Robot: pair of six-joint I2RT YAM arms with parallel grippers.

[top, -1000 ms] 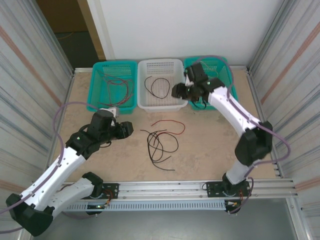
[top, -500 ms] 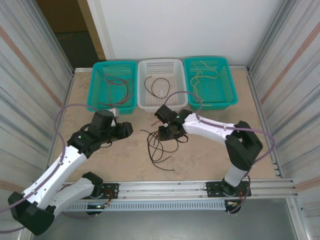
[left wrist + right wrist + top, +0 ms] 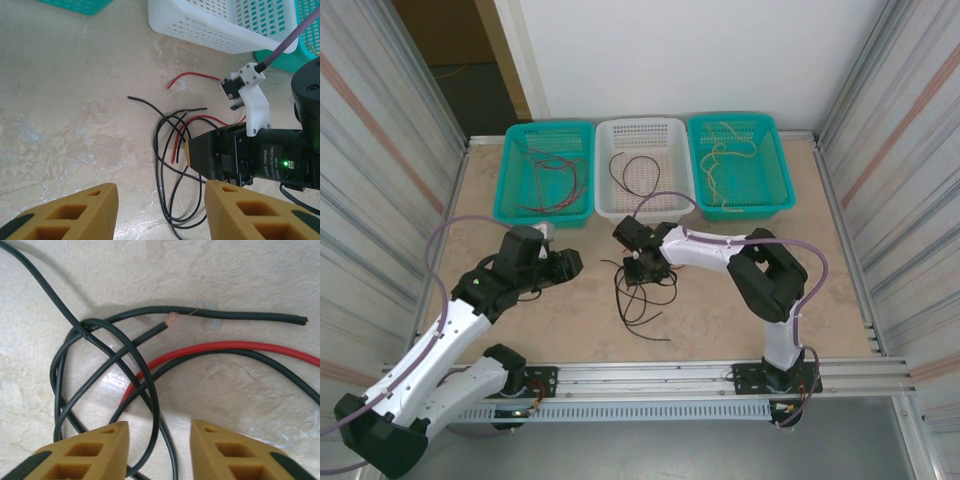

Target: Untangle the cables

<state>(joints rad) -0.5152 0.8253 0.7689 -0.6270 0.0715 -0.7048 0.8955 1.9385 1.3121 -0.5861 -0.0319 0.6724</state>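
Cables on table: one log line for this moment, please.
right gripper: open, low over tangled cables | left gripper: open, holding nothing

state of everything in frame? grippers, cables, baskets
left gripper: open, empty, beside the tangle
right gripper: open, low over the tangle, gripping nothing
cable tangle: black and red strands crossed, on table
left teal basket: holds red cables
white basket: holds black cable
right teal basket: holds yellow cables

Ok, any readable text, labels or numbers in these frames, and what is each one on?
"DAMIAO": printed on the label on the right arm's black motor housing, seen from the left wrist.
Other lines on that label: too small to read.
Baskets, cables and table: no text I can make out.
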